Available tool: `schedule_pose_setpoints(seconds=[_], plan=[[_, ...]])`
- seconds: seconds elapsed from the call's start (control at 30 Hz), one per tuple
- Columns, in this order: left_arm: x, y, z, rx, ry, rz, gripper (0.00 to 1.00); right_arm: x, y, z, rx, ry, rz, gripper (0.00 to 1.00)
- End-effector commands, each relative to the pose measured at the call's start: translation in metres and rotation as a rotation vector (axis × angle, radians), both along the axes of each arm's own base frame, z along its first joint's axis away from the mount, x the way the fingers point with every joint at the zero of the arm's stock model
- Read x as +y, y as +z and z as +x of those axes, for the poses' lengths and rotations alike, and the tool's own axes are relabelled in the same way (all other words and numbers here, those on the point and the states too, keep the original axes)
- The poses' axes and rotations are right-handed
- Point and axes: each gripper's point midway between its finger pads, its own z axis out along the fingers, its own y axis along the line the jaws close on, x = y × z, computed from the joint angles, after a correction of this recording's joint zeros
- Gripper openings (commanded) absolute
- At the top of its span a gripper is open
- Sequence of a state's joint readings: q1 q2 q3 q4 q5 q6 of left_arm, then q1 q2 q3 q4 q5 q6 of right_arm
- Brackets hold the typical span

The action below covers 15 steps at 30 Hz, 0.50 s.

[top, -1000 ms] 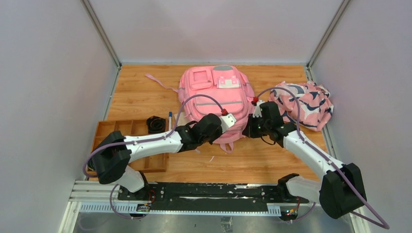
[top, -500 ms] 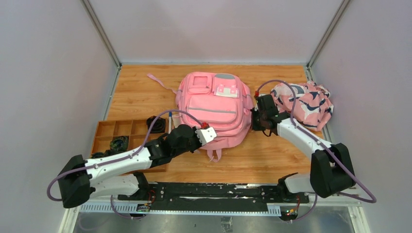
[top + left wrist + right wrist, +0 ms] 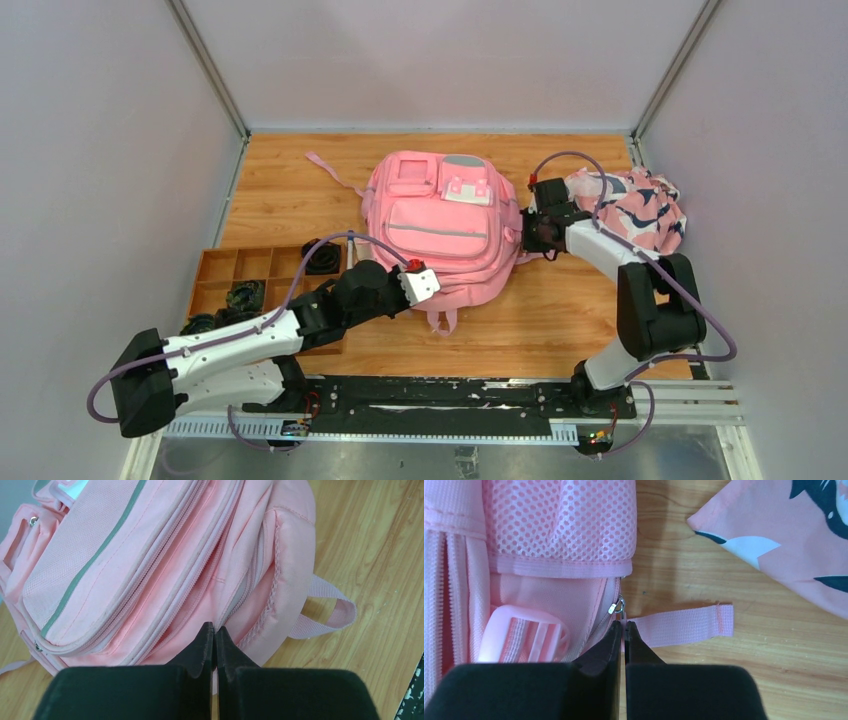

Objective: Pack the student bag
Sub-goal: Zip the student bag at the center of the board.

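1. Surroundings: the wooden table (image 3: pixel 290 200) carries a crumpled pink cloth (image 3: pixel 640 210) with a navy and white pattern at the far right, lying just beside the backpack (image 3: pixel 440 225) with bare wood between them. A brown compartment tray (image 3: pixel 215 265) sits at the near left and holds dark items (image 3: pixel 322 257); what they are cannot be made out.
2. Obstructions: the left arm lies across the tray's right part and hides some compartments. The right arm reaches over the near edge of the cloth.
3. Left gripper (image 3: pixel 214 632): jaws pressed together, tips against the backpack's near side seam. Whether any fabric is pinched cannot be told.
4. Right gripper (image 3: pixel 624 626): jaws closed, tips at the inner end of a pink webbing tab (image 3: pixel 684 625), right under a metal zipper slider (image 3: pixel 618 605). Whether the tab is gripped cannot be told.
5. Markings: the white and pink square patch (image 3: pixel 468 188) is too small to read.
6. Backpack location: mid-table towards the far side, lying flat with its front up, between the two grippers.
7. Backpack condition: pink fabric with stacked front pockets, a grey stripe (image 3: pixel 95 555), zip lines with at least one open, a mesh pocket (image 3: pixel 559 520) on its right side, a pink buckle (image 3: pixel 524 630), and a carry loop (image 3: pixel 325 612) resting on the wood. One strap (image 3: pixel 330 170) trails to the far left.
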<state>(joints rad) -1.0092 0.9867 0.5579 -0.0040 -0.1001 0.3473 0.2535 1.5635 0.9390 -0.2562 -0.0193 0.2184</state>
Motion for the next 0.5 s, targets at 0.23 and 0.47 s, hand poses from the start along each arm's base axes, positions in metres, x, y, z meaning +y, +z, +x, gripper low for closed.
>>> schedule_pose_setpoints(seconds=[0.23,0.47], plan=[[-0.012,0.028,0.004,-0.055,-0.028,-0.092,0.00,-0.024,0.011,0.025,-0.029,-0.027,0.079,0.00],[-0.038,0.019,-0.001,0.028,-0.094,-0.117,0.00,-0.029,0.026,0.025,-0.077,-0.062,0.074,0.02]])
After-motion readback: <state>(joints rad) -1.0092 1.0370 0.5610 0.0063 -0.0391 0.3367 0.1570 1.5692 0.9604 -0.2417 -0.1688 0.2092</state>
